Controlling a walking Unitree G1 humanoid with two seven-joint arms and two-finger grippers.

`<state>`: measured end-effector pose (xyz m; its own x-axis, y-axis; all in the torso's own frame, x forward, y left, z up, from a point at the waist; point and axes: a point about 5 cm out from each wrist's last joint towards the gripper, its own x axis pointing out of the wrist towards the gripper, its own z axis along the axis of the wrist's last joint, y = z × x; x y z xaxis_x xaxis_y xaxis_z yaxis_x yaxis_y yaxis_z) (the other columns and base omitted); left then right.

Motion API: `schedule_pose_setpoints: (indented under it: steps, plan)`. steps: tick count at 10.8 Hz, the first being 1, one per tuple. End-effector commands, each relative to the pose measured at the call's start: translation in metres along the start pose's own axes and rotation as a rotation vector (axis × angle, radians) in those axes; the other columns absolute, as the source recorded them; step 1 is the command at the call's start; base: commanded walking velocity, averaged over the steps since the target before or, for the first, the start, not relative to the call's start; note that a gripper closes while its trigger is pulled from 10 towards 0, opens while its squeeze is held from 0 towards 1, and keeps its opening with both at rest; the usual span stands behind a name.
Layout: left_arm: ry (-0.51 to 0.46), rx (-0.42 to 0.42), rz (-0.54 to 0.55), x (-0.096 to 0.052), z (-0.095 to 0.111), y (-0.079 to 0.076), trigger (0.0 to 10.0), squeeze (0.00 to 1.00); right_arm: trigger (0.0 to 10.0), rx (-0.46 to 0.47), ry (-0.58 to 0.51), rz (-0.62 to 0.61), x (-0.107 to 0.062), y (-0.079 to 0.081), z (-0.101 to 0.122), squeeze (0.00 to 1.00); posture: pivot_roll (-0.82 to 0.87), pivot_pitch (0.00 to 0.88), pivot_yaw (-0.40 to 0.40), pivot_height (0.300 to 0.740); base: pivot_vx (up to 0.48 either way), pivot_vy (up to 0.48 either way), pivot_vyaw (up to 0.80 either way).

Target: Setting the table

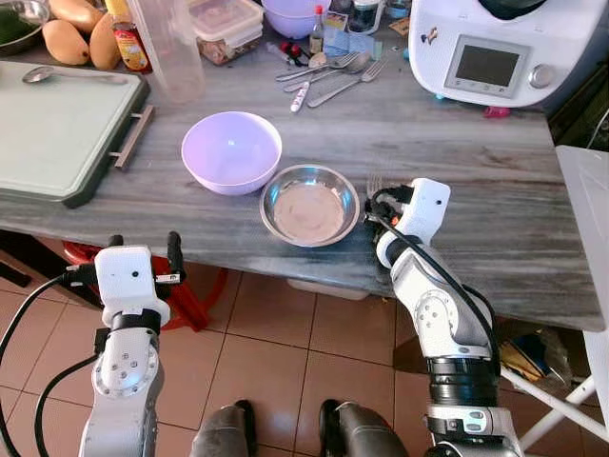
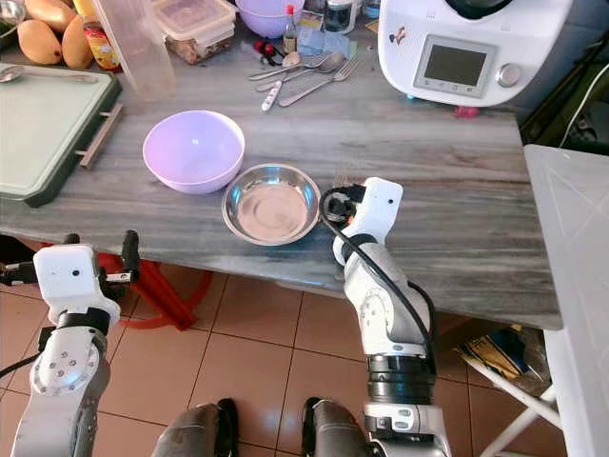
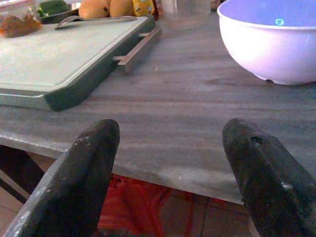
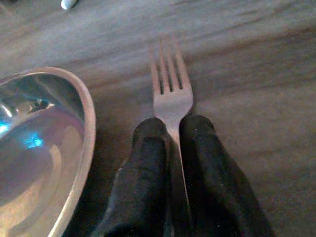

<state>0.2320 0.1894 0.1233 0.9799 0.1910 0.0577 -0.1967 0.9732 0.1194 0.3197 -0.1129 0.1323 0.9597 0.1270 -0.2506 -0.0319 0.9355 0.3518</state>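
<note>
Pinching a fork [image 4: 171,94] by its neck between closed fingers, the right gripper [image 4: 173,131] held it low over the grey counter [image 1: 495,190] just right of the steel bowl [image 1: 309,204], lilac bowl [image 1: 231,150] beside that, while the left gripper [image 3: 170,143] hovered at the counter's edge, fingers spread, empty.

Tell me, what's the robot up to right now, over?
Right gripper shut on fork, low over the table beside the steel bowl. Left gripper open, idle at table edge. Nothing in the way, over.
</note>
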Motion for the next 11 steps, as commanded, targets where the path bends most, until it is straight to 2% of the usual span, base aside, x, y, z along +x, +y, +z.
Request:
schedule_pose_setpoints:
  steps: [1, 2, 5, 9, 10, 11]
  plan:
    - [0.017, -0.001, -0.006, -0.001, -0.003, -0.001, 10.0, 0.00, 10.0, 0.004, 0.222, -0.069, -0.003, -0.016, -0.046, 0.86, 0.04, 0.212, -0.017, 0.740, 0.000, 0.000, 0.00]
    - [0.017, -0.002, -0.006, -0.001, -0.003, -0.001, 10.0, 0.00, 10.0, 0.002, 0.216, -0.071, -0.003, -0.017, -0.045, 1.00, 0.04, 0.212, -0.017, 0.740, 0.000, 0.000, 0.00]
    - [0.015, -0.003, -0.008, 0.000, -0.003, -0.001, 10.0, 0.00, 10.0, -0.012, 0.207, -0.090, -0.004, -0.019, -0.043, 1.00, 0.04, 0.211, -0.015, 0.740, 0.000, 0.000, 0.00]
    - [0.015, -0.006, -0.010, 0.000, -0.003, -0.003, 10.0, 0.00, 10.0, 0.013, 0.236, -0.172, -0.010, -0.033, -0.050, 1.00, 0.03, 0.211, -0.017, 0.740, 0.000, 0.000, 0.00]
    - [0.015, -0.008, -0.012, 0.000, -0.003, -0.003, 10.0, 0.00, 8.0, 0.016, 0.244, -0.184, -0.011, -0.035, -0.052, 1.00, 0.03, 0.211, -0.017, 0.740, 0.000, 0.000, 0.00]
    - [0.015, -0.009, -0.014, 0.000, -0.003, -0.003, 10.0, 0.00, 4.2, 0.021, 0.246, -0.189, -0.011, -0.036, -0.052, 0.97, 0.03, 0.212, -0.017, 0.740, 0.000, 0.000, 0.00]
